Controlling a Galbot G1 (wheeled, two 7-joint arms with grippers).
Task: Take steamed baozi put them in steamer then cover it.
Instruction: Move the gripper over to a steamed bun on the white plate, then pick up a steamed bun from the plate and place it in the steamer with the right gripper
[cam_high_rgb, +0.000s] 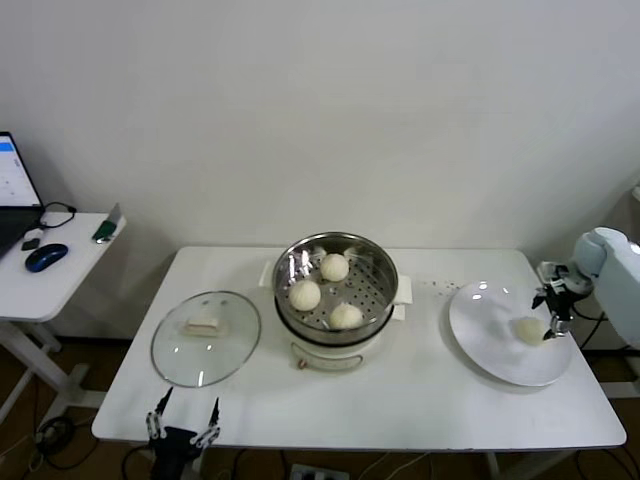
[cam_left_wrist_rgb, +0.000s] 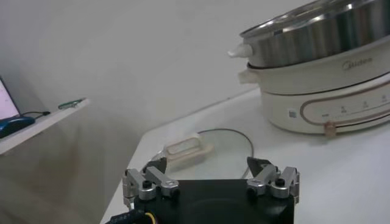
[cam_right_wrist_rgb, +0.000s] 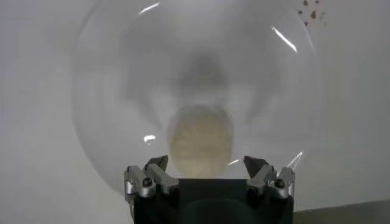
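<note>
Layout on the table

The steamer stood mid-table toward the back edge with three baozi in it. The cover lay flat to its left, near the left edge. A plate near the right edge carried the fourth baozi.

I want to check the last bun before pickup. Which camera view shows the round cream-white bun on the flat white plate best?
The right wrist view: the round cream-white bun lies just ahead of the open right gripper, though blurred. The head view shows the bun small on the flat white plate. The left wrist view does not show it.
</note>
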